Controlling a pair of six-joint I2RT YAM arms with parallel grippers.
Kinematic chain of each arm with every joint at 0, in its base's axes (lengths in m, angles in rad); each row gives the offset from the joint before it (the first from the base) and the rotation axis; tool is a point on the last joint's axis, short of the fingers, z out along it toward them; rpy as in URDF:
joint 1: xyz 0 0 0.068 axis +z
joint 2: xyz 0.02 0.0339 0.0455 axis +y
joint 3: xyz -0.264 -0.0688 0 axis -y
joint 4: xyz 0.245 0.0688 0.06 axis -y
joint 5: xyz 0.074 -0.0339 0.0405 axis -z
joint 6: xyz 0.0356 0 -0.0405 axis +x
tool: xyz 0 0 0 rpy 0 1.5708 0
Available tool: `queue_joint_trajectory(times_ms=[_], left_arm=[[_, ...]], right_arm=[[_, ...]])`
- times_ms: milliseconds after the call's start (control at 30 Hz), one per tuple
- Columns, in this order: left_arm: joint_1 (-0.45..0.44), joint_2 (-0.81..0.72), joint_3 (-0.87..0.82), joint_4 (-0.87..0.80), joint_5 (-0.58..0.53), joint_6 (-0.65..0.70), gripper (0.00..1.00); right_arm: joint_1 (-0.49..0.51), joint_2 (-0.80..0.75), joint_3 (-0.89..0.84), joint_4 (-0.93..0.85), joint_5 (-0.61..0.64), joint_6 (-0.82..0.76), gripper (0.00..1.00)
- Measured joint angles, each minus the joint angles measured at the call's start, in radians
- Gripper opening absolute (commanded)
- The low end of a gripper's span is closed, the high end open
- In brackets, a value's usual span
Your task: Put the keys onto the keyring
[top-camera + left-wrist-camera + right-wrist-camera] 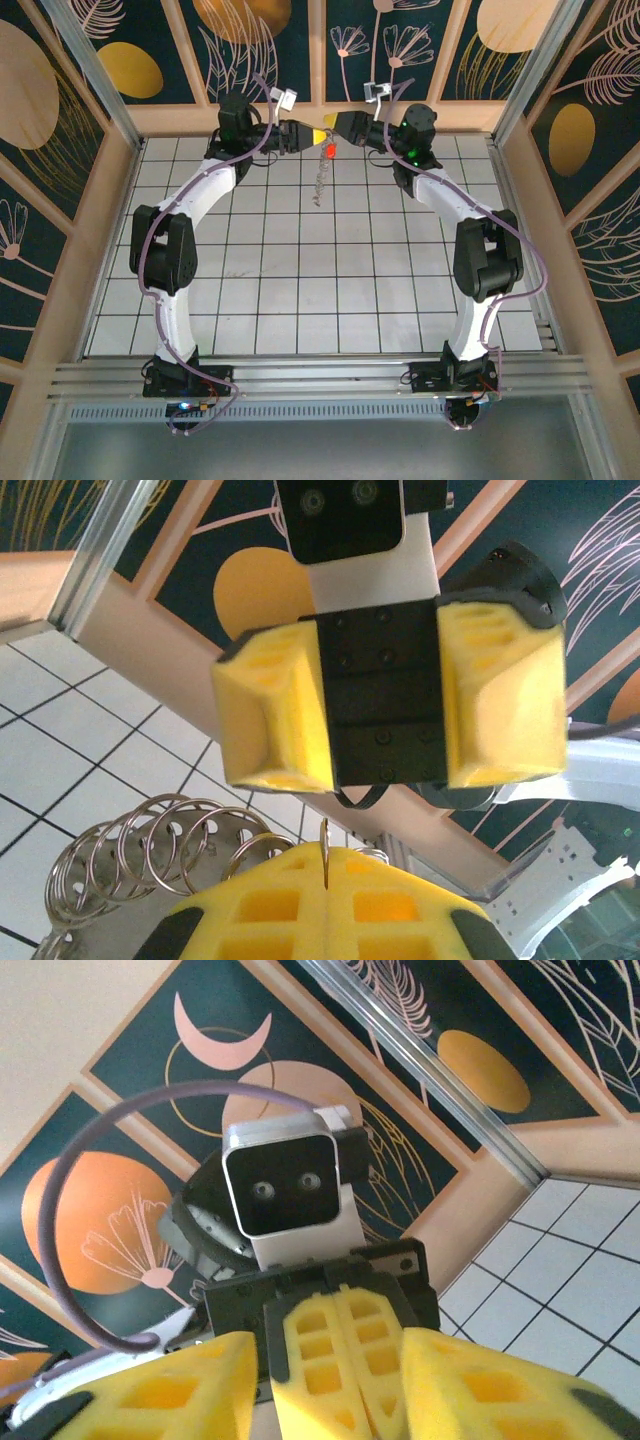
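Well, the left gripper [325,875] is pinched shut on the keyring [150,858], whose coils hang loose beside it, and the right gripper [385,725] faces it with fingers apart. The red key [329,152] dangles just beneath them; if it isn't properly threaded, I reckon it could drop to the table [300,285]

The tiled table [330,290] lies bare across its middle and near rows, giving wide passage between the two arched arms. The far edge is crowded: the left gripper [310,134] and right gripper [338,127] meet nose to nose just before the back rail [460,108]. The right one's fingers [170,1395] stand apart with the left's closed tips between them, leaving only slim gaps. Just nearward of that junction the red key [329,152] and the keyring [318,185] block the way. Side walls [100,230] hem both flanks.
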Motion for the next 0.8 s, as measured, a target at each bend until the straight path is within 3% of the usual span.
queue_joint_trajectory(times_ms=[333,800], left_arm=[[-0.006,0.0,-0.003,0.096,0.001,-0.08,0.0],[-0.006,0.0,0.032,0.096,0.009,-0.104,0.0]], right_arm=[[-0.085,-0.129,-0.19,0.034,0.003,-0.049,0.56],[-0.058,-0.156,-0.278,0.057,-0.059,-0.186,0.58]])
